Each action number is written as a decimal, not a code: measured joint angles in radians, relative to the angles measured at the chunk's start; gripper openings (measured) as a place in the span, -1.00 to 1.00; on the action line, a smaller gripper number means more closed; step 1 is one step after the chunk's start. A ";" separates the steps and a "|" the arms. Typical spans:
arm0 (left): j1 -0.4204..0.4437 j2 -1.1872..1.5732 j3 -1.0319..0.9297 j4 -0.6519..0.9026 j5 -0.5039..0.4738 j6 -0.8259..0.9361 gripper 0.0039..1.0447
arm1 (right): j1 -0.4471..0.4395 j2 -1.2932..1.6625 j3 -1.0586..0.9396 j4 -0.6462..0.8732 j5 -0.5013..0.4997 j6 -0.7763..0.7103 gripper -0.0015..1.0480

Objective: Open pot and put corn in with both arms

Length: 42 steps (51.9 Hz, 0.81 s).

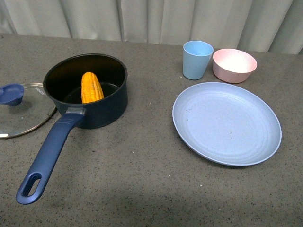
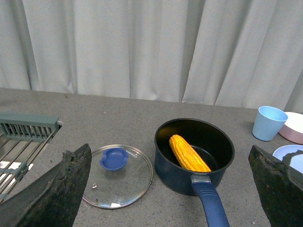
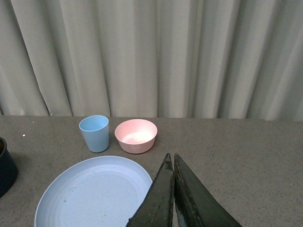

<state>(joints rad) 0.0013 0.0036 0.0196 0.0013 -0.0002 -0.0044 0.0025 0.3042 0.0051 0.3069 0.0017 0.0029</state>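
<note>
Grey speckled countertop [image 1: 142, 179] is seen stretching back to a wall of pale pleated curtains [image 1: 156, 19], pretty plain setup overall. Toward the left side of the front view, the pot [image 1: 102, 109] is found sitting uncovered, its long blue handle [image 1: 47, 158] pointed toward the camera with the oval hole at the near end. The corn [image 1: 92, 87] is already placed inside the pot, propped at a tilt with one end raised against the inner wall and the other down on the black bottom. The glass lid [image 1: 23, 113] with its blue knob [image 1: 12, 93] is laid flat on the counter just beside the pot on its left, rim apparently touching or nearly touching the pot wall, hard to call. Over on the right, a big light-blue plate [image 1: 226, 123] is set down, with a light-blue cup [image 1: 197, 59] and a pink bowl [image 1: 234, 65] parked side by side behind it. Neither arm is caught in the front view. From the left wrist camera, the left gripper [image 2: 170, 189] is seen with its fingers spread wide apart and nothing between them, hanging above the pot and lid; a grey rack [image 2: 26, 127] is glimpsed at the counter's edge. From the right wrist camera, the right gripper [image 3: 173, 189] is shown with its fingers pressed together, nothing held, over the plate's edge.
</note>
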 joint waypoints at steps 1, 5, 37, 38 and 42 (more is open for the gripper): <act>0.000 0.000 0.000 0.000 0.000 0.000 0.88 | 0.000 -0.007 0.000 -0.007 0.000 0.000 -0.98; 0.000 0.000 0.000 0.000 0.000 0.000 0.88 | 0.000 -0.032 0.000 -0.032 0.000 0.000 -0.98; 0.000 0.000 0.000 0.000 0.000 0.000 0.88 | 0.000 -0.299 0.001 -0.305 -0.003 0.000 -0.98; 0.000 0.000 0.000 0.000 0.000 0.000 0.88 | 0.000 -0.299 0.001 -0.305 -0.003 0.000 -0.98; 0.000 0.000 0.000 0.000 0.000 0.000 0.88 | 0.000 -0.299 0.001 -0.305 -0.003 -0.002 -0.79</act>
<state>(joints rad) 0.0013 0.0036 0.0196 0.0010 -0.0006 -0.0044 0.0025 0.0051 0.0059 0.0017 -0.0010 0.0010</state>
